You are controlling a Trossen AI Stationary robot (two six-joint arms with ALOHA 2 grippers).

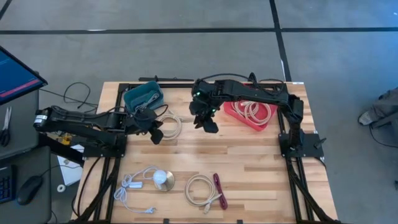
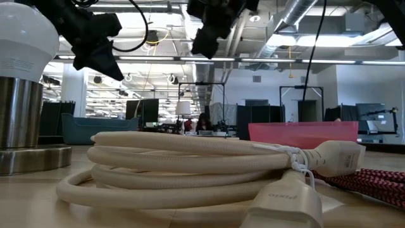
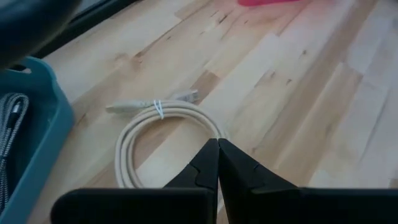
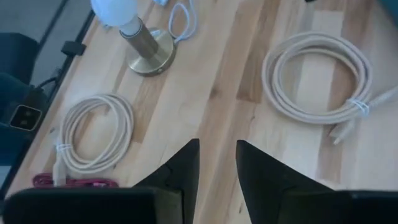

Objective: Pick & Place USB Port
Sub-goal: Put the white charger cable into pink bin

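We found the left gripper (image 1: 155,132) hovering with its fingers pressed together and empty, just beside the coiled cream cable (image 1: 172,124) that lay flat on the table (image 1: 249,162) next to the teal bin (image 1: 143,96). In the left wrist view that cable (image 3: 165,134) lay directly ahead of the fingertips, its tied plug ends (image 3: 152,103) on the far side of the loop, one pointing toward the bin, the other away from it. The right gripper (image 1: 206,121) hung over the table's middle, fingers a little apart and holding nothing, farther from that coil, with the red tray (image 1: 250,112) to its right. We judged the left arm the nearer. Which cable the task meant we could not be sure.
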